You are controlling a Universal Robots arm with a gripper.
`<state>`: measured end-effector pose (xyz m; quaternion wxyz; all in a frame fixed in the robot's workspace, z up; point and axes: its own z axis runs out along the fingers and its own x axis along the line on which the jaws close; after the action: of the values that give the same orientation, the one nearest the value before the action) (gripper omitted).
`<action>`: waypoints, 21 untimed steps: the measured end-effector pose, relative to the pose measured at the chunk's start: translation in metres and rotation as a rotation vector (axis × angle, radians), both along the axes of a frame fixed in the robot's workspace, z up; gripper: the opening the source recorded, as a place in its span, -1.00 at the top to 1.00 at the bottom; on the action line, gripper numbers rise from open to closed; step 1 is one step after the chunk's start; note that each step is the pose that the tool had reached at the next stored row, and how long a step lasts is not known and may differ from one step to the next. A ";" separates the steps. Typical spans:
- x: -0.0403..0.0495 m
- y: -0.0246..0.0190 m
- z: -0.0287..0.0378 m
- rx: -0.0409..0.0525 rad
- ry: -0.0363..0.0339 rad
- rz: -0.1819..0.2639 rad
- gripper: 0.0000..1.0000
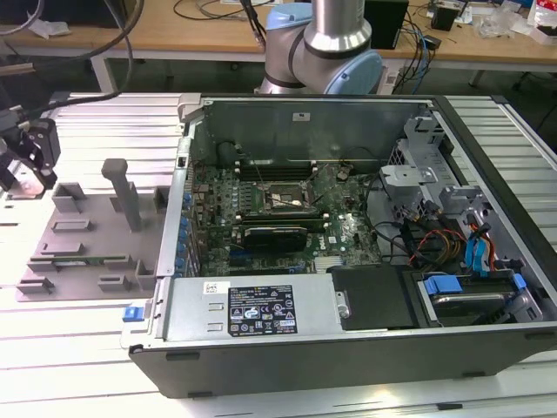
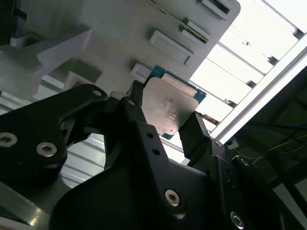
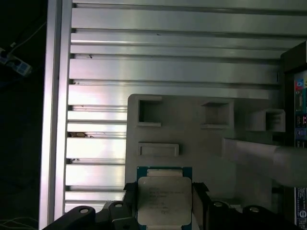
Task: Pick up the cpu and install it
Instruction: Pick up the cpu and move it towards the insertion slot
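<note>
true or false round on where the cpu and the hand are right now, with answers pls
1. The hand has the cpu between its fingers. True.
2. The cpu sits in the socket on the board. False: it is in the hand, above the grey tray.
3. The computer case is open, with its board showing. True.
4. In the exterior view the hand is inside the computer case. False: it is at the exterior view's left, outside the case, by the grey tray.
</note>
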<state>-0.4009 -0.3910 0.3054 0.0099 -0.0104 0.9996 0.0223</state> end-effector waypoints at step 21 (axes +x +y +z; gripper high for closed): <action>0.0000 0.0001 0.0811 0.0001 -0.0001 0.001 -0.09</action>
<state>-0.4009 -0.3909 0.3866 0.0099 -0.0110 0.9996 0.0224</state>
